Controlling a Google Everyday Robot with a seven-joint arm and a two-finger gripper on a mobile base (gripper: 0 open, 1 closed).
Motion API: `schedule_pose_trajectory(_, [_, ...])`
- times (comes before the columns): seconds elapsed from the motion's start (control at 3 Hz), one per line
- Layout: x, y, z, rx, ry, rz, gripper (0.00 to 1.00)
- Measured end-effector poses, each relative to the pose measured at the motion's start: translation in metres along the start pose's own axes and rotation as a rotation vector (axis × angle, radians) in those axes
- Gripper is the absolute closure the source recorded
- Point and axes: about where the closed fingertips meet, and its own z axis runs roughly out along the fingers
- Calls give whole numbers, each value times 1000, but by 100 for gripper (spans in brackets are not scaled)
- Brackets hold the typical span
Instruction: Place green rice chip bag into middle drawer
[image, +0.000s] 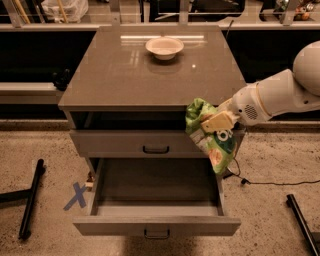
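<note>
The green rice chip bag is a crinkled bright green pouch with a teal logo and orange patches. It hangs in front of the cabinet's right side, over the right rear corner of the open middle drawer. My gripper is shut on the bag's upper part, with the white arm reaching in from the right. The drawer is pulled out and its inside is bare. Its dark handle sits on the front panel. The handled drawer front above it is closed.
A white bowl stands at the back of the cabinet top. A blue X tape mark is on the floor at the left. Black bars lie on the floor at left and right. A cable runs along the floor at right.
</note>
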Motion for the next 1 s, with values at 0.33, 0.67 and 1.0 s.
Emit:
schedule_pose_trajectory(0.33, [-1,1,-1,2,0,-3,100])
schedule_pose_trajectory(0.67, [26,-1,20,-11,21,56,100])
schedule_pose_trajectory(1.0, [68,-4,52,-35,43,148,100])
